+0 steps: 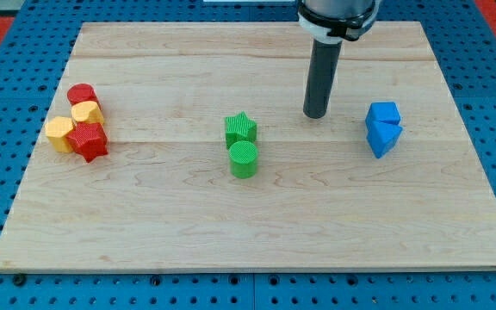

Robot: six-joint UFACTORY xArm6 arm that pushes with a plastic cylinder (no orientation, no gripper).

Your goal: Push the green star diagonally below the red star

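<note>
The green star (240, 128) lies near the middle of the wooden board, touching a green cylinder (243, 159) just below it. The red star (89, 140) lies at the view's left, in a tight cluster with other blocks. My tip (315, 114) rests on the board to the right of the green star and slightly above it, about a block's width or more away and not touching it. The red star is far to the left of my tip.
A red cylinder (82, 94) and two yellow blocks (86, 112) (59, 133) crowd the red star. Two blue blocks (384, 114) (383, 138) sit together at the view's right. The board's edge (248, 269) borders a blue pegboard.
</note>
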